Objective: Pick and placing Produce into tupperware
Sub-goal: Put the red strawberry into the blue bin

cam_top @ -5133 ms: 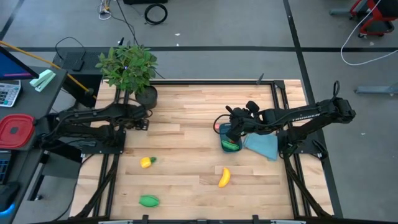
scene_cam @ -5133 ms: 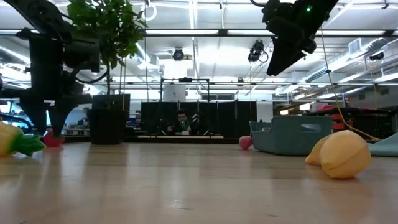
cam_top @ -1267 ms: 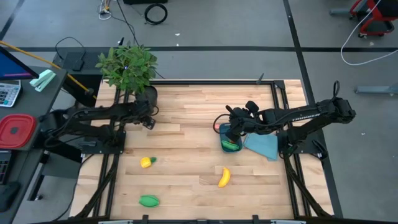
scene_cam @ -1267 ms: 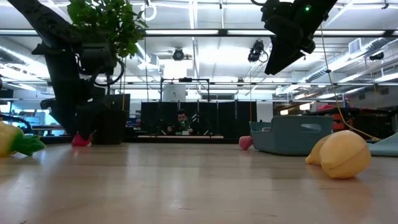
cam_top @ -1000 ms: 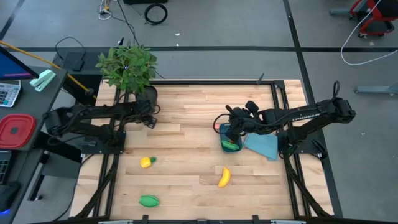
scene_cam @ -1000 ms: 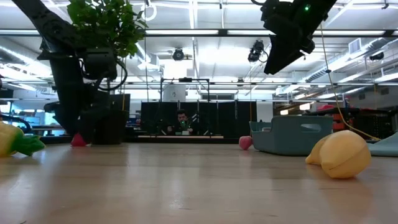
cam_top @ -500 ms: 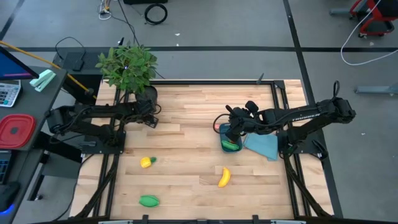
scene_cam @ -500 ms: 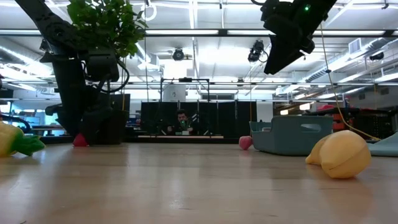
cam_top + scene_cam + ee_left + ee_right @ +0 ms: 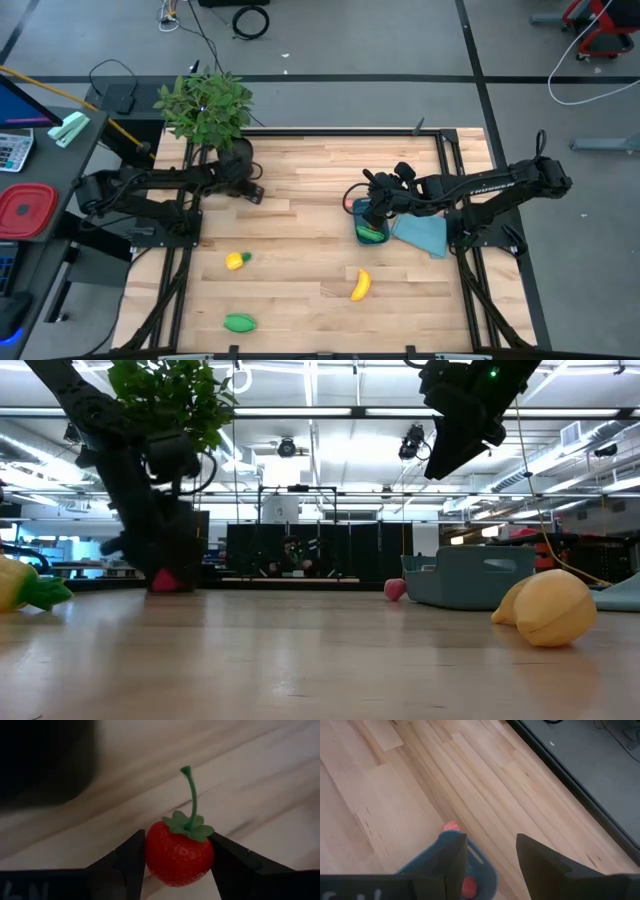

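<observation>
My left gripper (image 9: 255, 193) is shut on a small red toy strawberry (image 9: 180, 855) with a green stem, low over the table just right of the plant pot (image 9: 235, 156); it also shows in the low view (image 9: 165, 578). My right gripper (image 9: 372, 208) hovers open and empty high above the dark-blue tupperware (image 9: 370, 230), which holds a green piece (image 9: 372, 237) and a red piece (image 9: 467, 887). Another tiny red piece (image 9: 451, 826) lies on the table beside the tub. A banana (image 9: 360, 285), a yellow piece with green stem (image 9: 235, 261) and a green oblong piece (image 9: 239, 322) lie on the table. My left gripper pinches the strawberry's red body (image 9: 156, 857) between its two fingers, one on each side. The green stem (image 9: 191, 795) sticks out beyond the fingertips. In the low view the fingers point down and the strawberry sits at their tips, close to the tabletop.
A leafy potted plant (image 9: 205, 105) stands at the table's far left corner. A flat light-blue piece (image 9: 422, 236) lies right of the tub. A red square container (image 9: 24, 210) sits off the table at the left. Bare wood lies between the two arms.
My left gripper has carried the strawberry toward the table's right edge, closer to the plant pot, keeping low over the table and staying shut on it. My right gripper has kept still above the tub.
</observation>
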